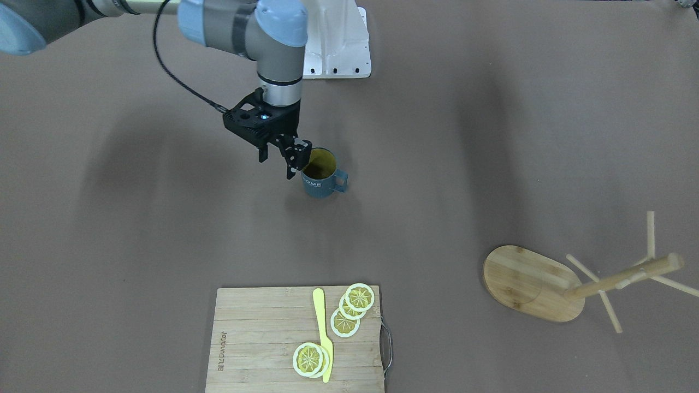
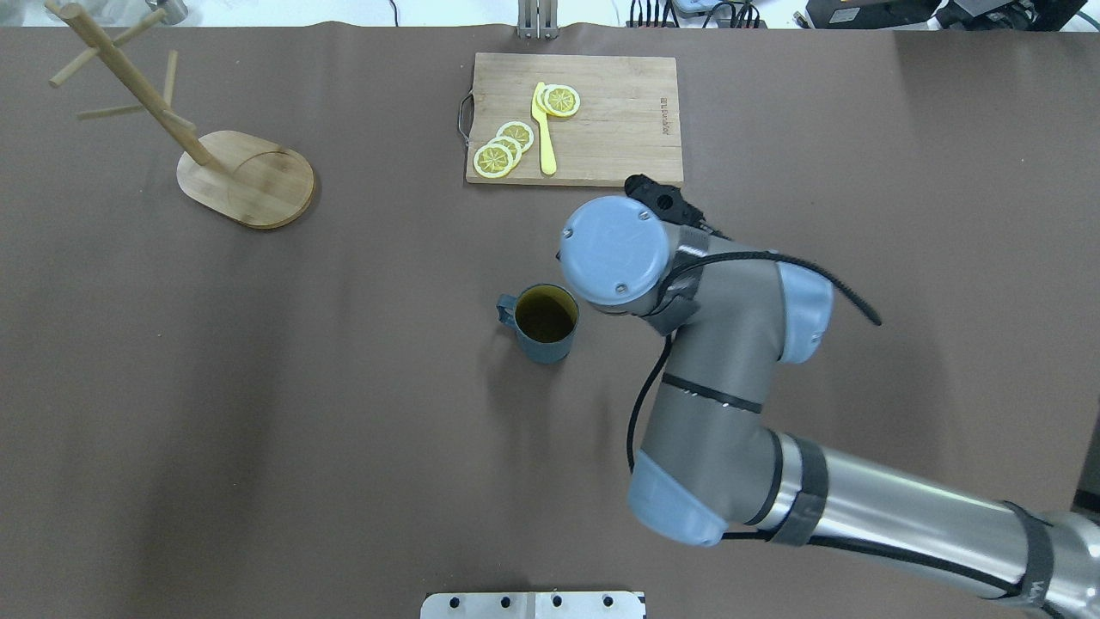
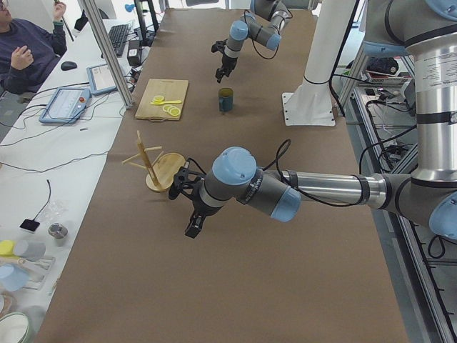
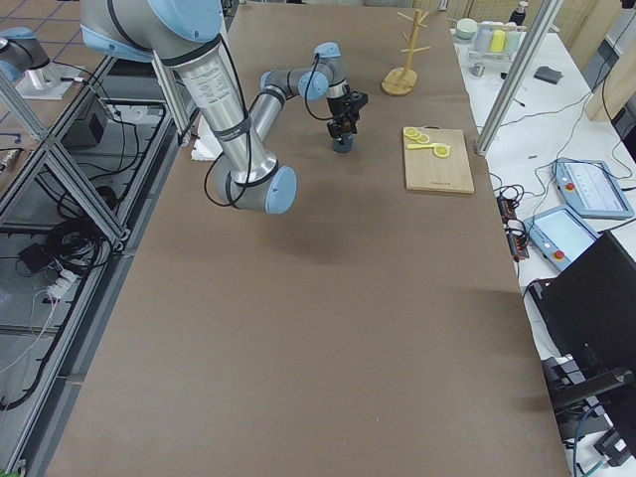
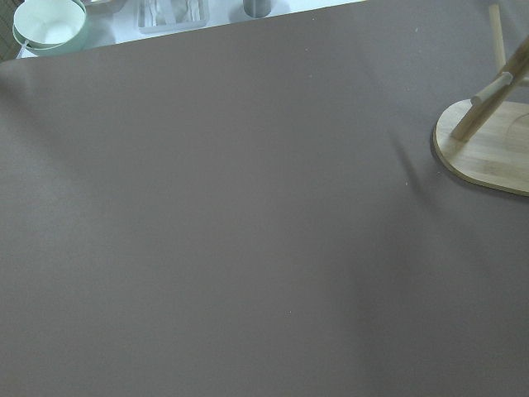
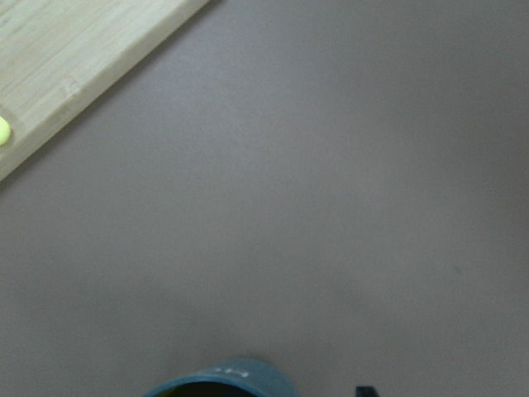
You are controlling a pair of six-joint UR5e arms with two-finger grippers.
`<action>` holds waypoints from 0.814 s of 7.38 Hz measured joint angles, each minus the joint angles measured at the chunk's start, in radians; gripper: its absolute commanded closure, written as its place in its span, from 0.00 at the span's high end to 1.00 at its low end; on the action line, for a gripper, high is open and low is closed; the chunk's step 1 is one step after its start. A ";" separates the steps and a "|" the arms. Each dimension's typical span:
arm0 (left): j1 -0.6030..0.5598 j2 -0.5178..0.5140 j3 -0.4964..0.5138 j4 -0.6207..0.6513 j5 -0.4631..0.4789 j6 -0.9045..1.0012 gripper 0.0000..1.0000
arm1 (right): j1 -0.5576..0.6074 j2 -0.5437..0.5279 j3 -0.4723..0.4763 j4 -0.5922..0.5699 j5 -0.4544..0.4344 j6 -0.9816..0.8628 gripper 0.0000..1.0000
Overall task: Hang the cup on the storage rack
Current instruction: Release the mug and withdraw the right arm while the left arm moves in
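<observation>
Overhead view, left to right; places taken from the cup.

- Storage rack [image 2: 249,180]: well away on the cup's handle side and further from the robot, near the desk's [image 2: 344,387] far edge. It stands on its oval base, post up, pegs splayed.
- Left gripper [image 3: 193,220]: seen only in the left side view, hanging over the desk near the rack's base and well apart from the cup. Its fingers are spread.
- Cup [image 2: 543,331]: mid-desk, upright, mouth up, so its long axis is vertical. The loop handle points toward the rack side.
- Cutting board [image 2: 619,129]: beyond the cup, by the desk's far edge, carrying lemon slices [image 2: 503,148] and a yellow knife [image 2: 544,129].
- Right gripper [image 1: 276,166]: just beside the cup, on the side opposite the handle and a little above the rim, pointing down. Its fingers [image 1: 293,158] are spread and hold nothing. The nearer one overlaps the rim in the front view, but I cannot tell whether it touches.

Judgement:
- The right arm is much the nearer to the cup, but it is leaving the cup, not picking it.
- The cup sits just past the fingers on the handle side.
- I see nothing standing on the desk between cup and rack, so the carry looks unobstructed.
- The left arm is the nearer to the rack.
</observation>
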 measured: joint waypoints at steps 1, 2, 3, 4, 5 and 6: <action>0.015 -0.009 -0.004 -0.039 -0.002 -0.003 0.98 | 0.104 -0.051 0.043 0.002 0.104 -0.173 1.00; 0.060 -0.025 -0.009 -0.103 -0.017 -0.033 0.99 | 0.214 -0.097 0.062 0.006 0.210 -0.360 1.00; 0.126 -0.038 -0.012 -0.213 -0.037 -0.137 0.99 | 0.312 -0.144 0.069 0.009 0.297 -0.546 1.00; 0.210 -0.047 -0.012 -0.360 -0.041 -0.301 0.98 | 0.409 -0.199 0.071 0.011 0.370 -0.741 1.00; 0.293 -0.052 -0.013 -0.472 -0.019 -0.425 0.98 | 0.500 -0.262 0.071 0.012 0.422 -0.927 1.00; 0.377 -0.057 -0.015 -0.538 0.036 -0.490 0.98 | 0.595 -0.330 0.070 0.012 0.477 -1.103 1.00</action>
